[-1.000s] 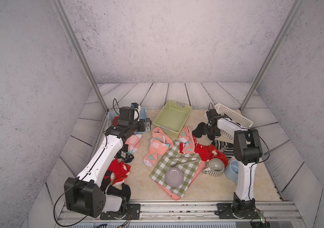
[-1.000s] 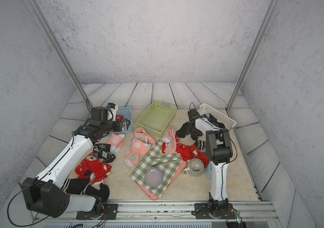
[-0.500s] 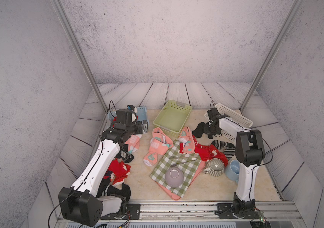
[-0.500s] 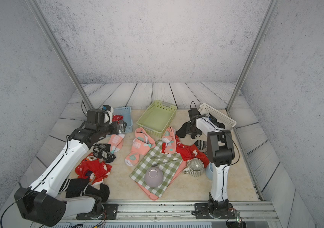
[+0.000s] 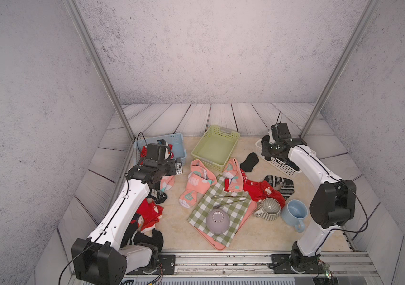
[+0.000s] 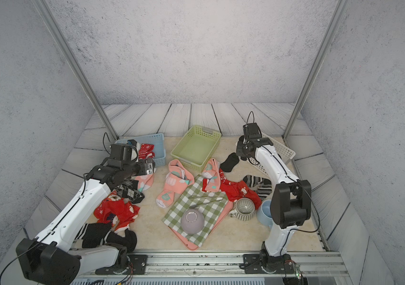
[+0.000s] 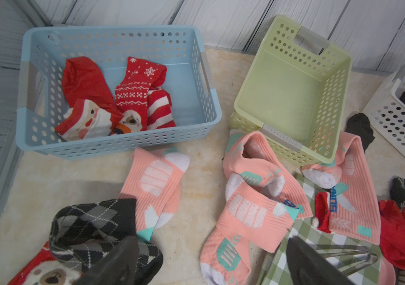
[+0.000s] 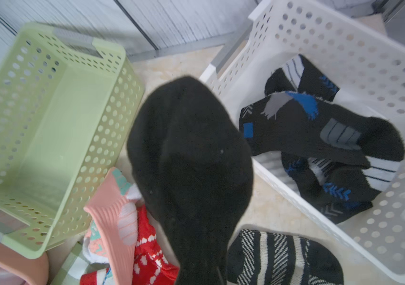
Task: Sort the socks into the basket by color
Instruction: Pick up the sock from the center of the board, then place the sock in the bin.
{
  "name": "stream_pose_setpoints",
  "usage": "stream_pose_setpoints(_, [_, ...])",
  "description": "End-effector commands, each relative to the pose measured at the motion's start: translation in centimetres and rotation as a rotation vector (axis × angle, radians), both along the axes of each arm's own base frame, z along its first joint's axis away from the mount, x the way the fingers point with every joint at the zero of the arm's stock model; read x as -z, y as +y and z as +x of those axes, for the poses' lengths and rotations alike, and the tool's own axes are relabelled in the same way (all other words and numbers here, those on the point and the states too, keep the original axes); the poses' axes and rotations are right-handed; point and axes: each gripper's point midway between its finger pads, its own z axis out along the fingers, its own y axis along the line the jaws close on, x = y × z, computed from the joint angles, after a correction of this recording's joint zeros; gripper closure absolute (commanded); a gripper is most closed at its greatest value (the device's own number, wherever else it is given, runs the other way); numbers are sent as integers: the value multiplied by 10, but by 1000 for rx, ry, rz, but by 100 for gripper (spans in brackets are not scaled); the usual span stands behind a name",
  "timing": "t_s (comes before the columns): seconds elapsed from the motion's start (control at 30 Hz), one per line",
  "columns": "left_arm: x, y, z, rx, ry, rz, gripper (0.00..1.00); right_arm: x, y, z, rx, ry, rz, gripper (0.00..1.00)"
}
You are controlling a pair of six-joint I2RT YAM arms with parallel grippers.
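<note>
Clamped shut in the right claw (image 5: 265, 151): a plain black fabric sock (image 8: 189, 158), dangling over the gap between a pale green perforated plastic basket (image 8: 112, 111) and a white perforated plastic basket (image 8: 344, 37) at far right of the beige bench (image 5: 258, 234). Already inside the white basket: black socks with blue and grey marks (image 8: 319, 125).

At far left, in a light blue perforated plastic basket (image 7: 112, 145): red Christmas socks (image 7: 142, 84), printed with a Santa face, a white snowflake and white stripes.

Left claw (image 7: 211, 239) spread wide and holding nothing, poised above a black-and-grey argyle sock (image 7: 90, 227) and salmon-pink socks with teal and white marks (image 7: 250, 204), loose on the bench just near of the blue and green baskets.

Writing in sight: blue capital letters (image 7: 333, 199) running sideways on the rightmost of the salmon-pink socks, too skewed to read with certainty.

Farther right, a black-and-white striped sock (image 5: 280, 183) beside crumpled red socks (image 5: 260, 191); near left, under the left arm, more red printed socks (image 5: 149, 213) and a dark sock (image 5: 144, 238).

Mid-bench, a green-and-white checked cloth (image 5: 223, 209) over a pink tray (image 5: 218, 244), carrying an upturned grey bowl (image 5: 217, 222) and metal tongs (image 5: 228, 199); just right of it, a grey ribbed mug (image 5: 269, 209) and a light blue mug (image 5: 295, 213).
</note>
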Motion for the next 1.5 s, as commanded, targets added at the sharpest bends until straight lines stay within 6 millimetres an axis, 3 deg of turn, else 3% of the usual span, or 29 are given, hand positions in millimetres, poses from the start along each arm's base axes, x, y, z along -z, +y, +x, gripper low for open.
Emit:
stream_pose_setpoints(0.0, [14,3,-11,-30,66,-1,4,-23,-28,17,59,-54,-21,100])
stream_pose_setpoints(0.2, [38,3,-31,-48,159,-21,3,-9,-66,49,120,-36,0,100])
stream_pose_setpoints(0.4, [62,4,-54,-70,252,-14,2,32,-94,72,160,54,21,100])
stream_pose_setpoints(0.67, [92,11,-75,-129,356,9,2,90,-126,76,234,144,30,94])
stream_pose_setpoints(0.73, [96,14,-78,-150,378,22,2,101,-129,75,238,165,36,85])
stream_pose_setpoints(0.83, [108,16,-82,-184,420,21,2,111,-130,74,236,189,47,60])
stream_pose_setpoints(0.9, [118,18,-86,-218,454,17,2,113,-128,73,231,204,56,35])
stream_pose_setpoints(1.0, [132,22,-90,-269,497,25,2,105,-126,72,238,195,72,1])
stream_pose_setpoints(1.23, [139,46,-97,-395,522,117,3,47,-108,75,200,61,116,1])
stream_pose_setpoints(1.47, [136,62,-98,-496,476,150,19,-7,-60,58,103,-32,116,1])
